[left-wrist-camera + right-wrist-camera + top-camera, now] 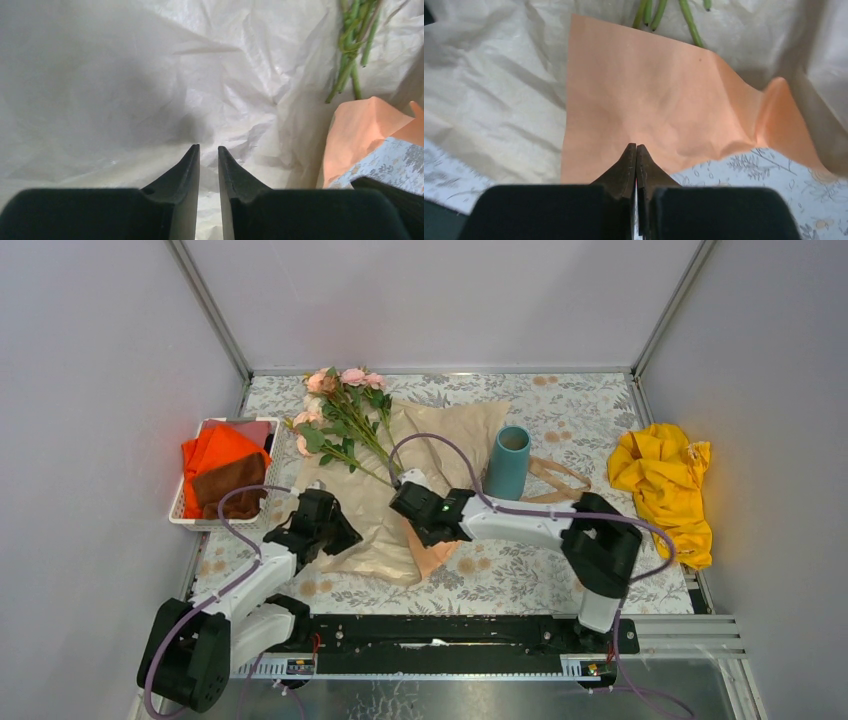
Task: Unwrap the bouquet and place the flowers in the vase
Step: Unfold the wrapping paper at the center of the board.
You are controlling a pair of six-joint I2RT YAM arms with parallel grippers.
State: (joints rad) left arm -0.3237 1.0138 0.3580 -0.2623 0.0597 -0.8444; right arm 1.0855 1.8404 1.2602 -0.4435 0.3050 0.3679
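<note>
Top cam counts: 2 arms, 1 vase [508, 465], 1 bunch of flowers [350, 415], 2 sheets of paper, 1 ribbon [558, 480], 1 yellow cloth [665, 485], 1 white basket [188, 520] w/ 1 orange cloth [215, 452] and 1 brown cloth [232, 485] in it

Flowers lie flat on the opened tan wrap [455, 430], heads toward the far left corner, stems pointing at table centre. Roughly 6 pink/peach blooms show; exact no. can't be told. Vase stands upright just right of the wrap, apart from the flowers, w/ nothing in it. Ribbon lies on the table [560, 570] beside the vase's right. Peach sheet [649, 95] pokes out from the wrap's near edge.

Left gripper [208, 146]: jaws parted by a narrow slit over crinkled pale paper, nothing seen between them. Right gripper [636, 145]: jaws clenched tip to tip at the peach sheet's near edge; can't tell if the sheet is caught.

The wrist cams show the jaws up close. Left wrist cam also shows bunched stem ends [352, 60] upper right and a peach corner at right. Right wrist cam shows 5 stem ends at its top edge. Vase, cloths and basket show in the top cam alone
</note>
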